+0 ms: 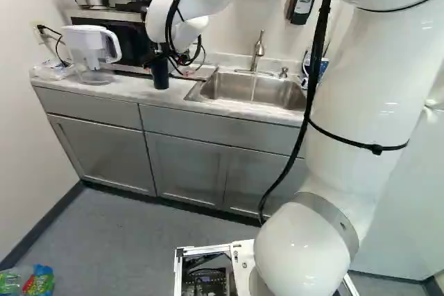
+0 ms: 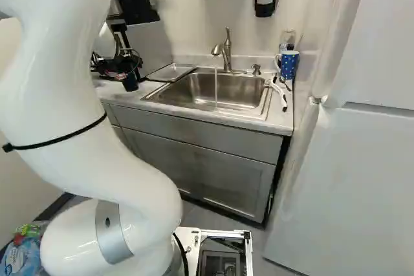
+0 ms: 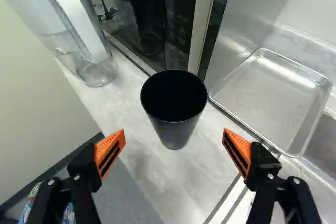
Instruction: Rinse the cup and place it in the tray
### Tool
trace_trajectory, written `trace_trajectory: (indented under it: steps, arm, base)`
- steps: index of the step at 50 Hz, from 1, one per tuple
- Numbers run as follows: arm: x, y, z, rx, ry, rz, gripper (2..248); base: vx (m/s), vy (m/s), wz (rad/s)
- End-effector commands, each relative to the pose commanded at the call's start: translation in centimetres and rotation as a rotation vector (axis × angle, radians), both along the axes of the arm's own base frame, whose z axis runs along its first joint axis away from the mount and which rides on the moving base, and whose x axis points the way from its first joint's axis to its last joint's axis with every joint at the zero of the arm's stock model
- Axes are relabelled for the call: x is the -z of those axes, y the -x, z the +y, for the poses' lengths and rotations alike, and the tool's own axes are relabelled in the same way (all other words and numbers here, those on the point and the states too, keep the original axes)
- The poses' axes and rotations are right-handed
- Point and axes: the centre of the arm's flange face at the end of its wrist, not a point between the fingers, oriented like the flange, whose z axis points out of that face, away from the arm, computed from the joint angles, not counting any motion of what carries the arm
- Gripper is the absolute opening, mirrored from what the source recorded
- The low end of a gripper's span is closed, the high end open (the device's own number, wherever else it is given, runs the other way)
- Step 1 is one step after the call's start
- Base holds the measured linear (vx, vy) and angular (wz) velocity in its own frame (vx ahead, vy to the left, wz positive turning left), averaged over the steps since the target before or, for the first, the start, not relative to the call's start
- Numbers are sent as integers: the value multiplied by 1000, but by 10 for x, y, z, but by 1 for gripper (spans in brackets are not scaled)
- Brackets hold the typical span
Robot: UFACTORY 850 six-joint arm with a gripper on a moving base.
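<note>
My gripper [image 2: 120, 64] hangs over the counter left of the sink in the right base view. In the wrist view the gripper [image 3: 174, 148] stands open, its orange-padded fingers wide apart. Upright on the counter, just ahead of the gap between them and touched by neither, is the black cup [image 3: 174, 109], also visible as a dark cup [image 1: 159, 74] in the left base view. The shallow metal tray [image 3: 268, 100] lies beyond the finger on the sink side; its inside is bare. Water runs from the faucet [image 2: 223, 50] into the sink [image 2: 194, 98].
A water pitcher [image 3: 79, 24] stands near the cup, with a microwave [image 3: 152, 19] behind. Beyond the sink are a blue dotted mug [image 2: 289, 64] and a white-handled brush [image 2: 279, 94]. A refrigerator [image 2: 349, 179] flanks the counter; packages [image 1: 31, 281] lie on the floor.
</note>
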Motion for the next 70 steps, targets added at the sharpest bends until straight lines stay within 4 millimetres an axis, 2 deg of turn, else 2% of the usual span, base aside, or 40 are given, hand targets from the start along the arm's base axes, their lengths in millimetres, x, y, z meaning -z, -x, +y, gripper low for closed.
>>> trace_trajectory:
  steps: [29,70]
  arm:
    - [24,9,5,-15,-29,-52,247]
    - [52,9,12,-27,-100,-173,247]
  base:
    - [0,0,0]
    - [0,0,0]
